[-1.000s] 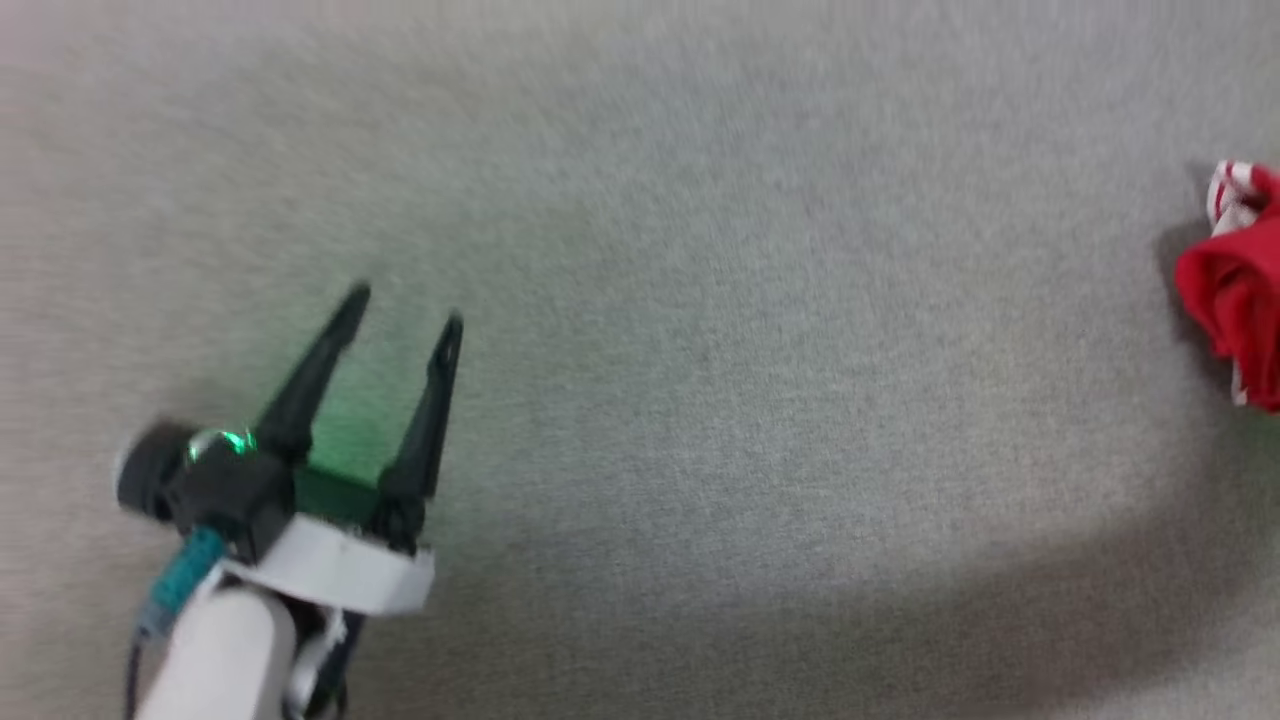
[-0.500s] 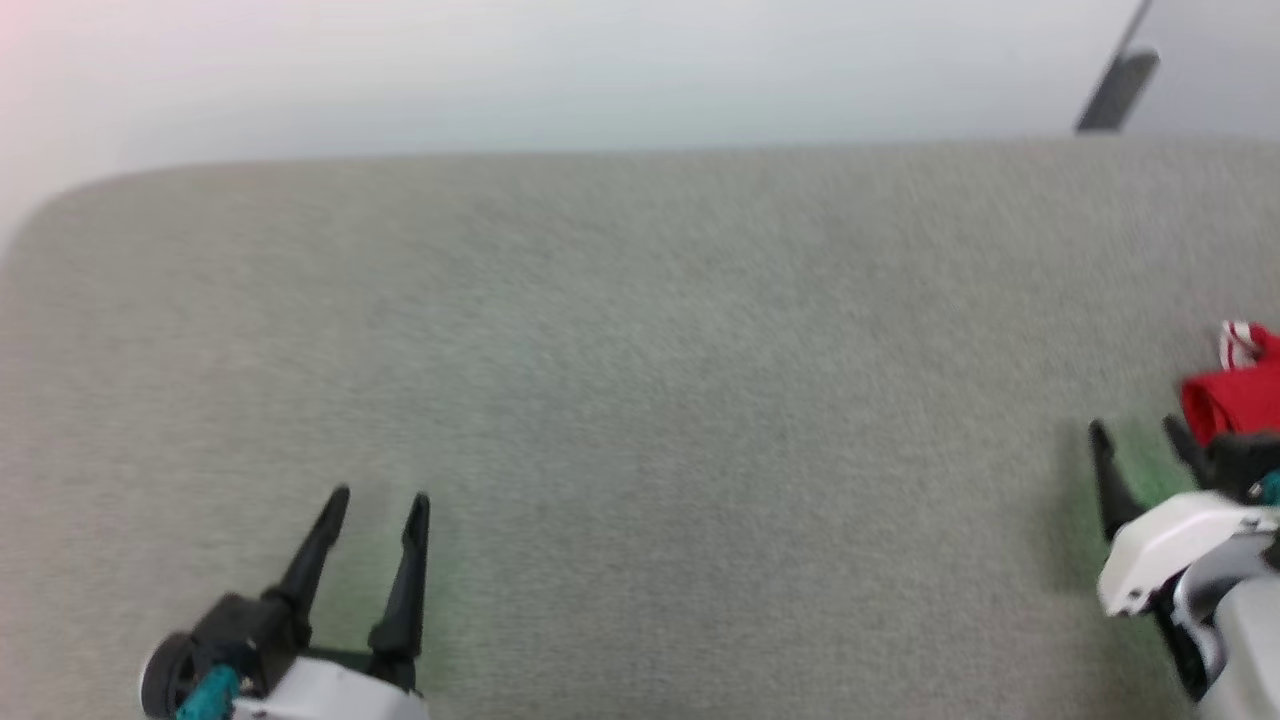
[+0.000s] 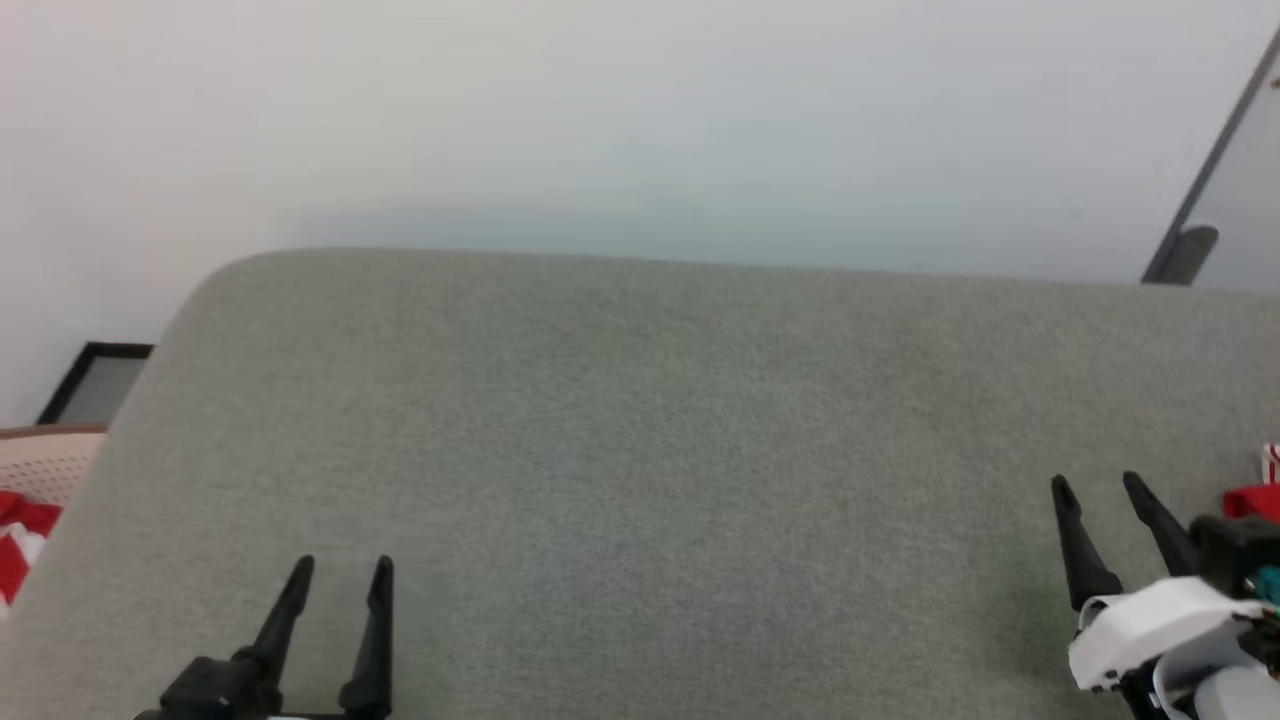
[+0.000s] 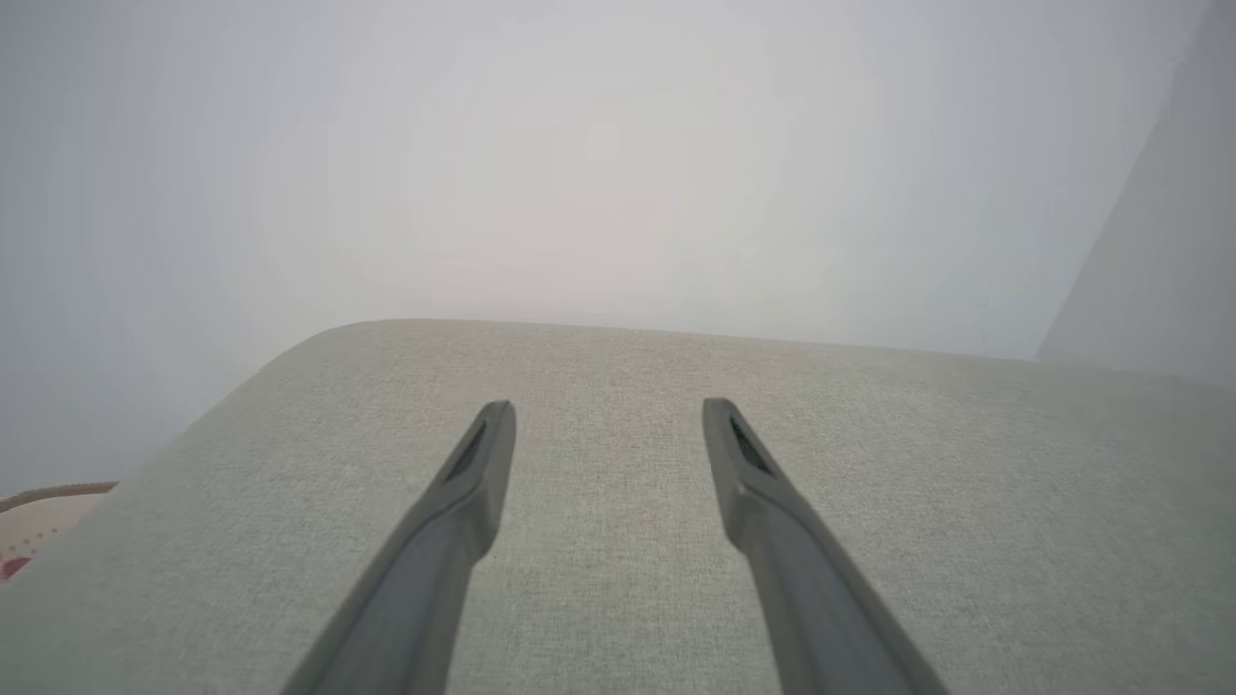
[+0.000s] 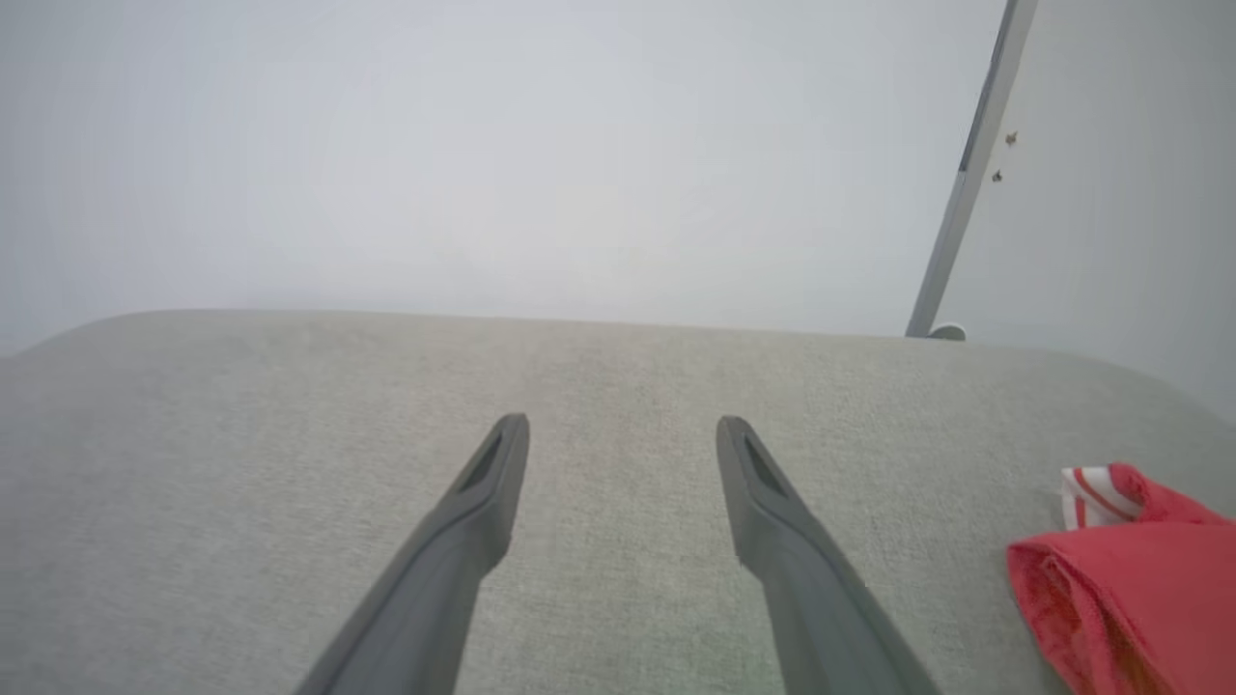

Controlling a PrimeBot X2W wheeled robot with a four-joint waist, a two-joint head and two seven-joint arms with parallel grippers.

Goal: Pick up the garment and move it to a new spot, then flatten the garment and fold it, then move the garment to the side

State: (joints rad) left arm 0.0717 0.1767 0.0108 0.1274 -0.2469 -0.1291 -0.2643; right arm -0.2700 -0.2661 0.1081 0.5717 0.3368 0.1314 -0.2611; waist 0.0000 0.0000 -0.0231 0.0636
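Observation:
The garment point(image 3: 1255, 500) is a bunched red mass at the far right of the grey padded surface point(image 3: 640, 420), cut off by the frame edge. The right wrist view shows the garment point(image 5: 1120, 569) with a white, red-striped band at its top. My right gripper point(image 3: 1094, 482) stands open just left of it, apart from it, and the open right gripper point(image 5: 623, 425) holds nothing between its fingers. At the lower left my left gripper point(image 3: 344, 565) is open over bare surface. The left gripper point(image 4: 608, 410) is empty in its wrist view too.
A pale perforated basket point(image 3: 45, 465) sits beyond the surface's left edge with another red-and-white cloth point(image 3: 15, 525) in it. A dark frame point(image 3: 95, 385) leans by the white wall. A grey metal post point(image 3: 1210, 170) rises at the back right.
The head camera has tilted up, bringing the far edge, wall and basket into view. Both grippers have drawn back toward the bottom, still open. The garment lies as before.

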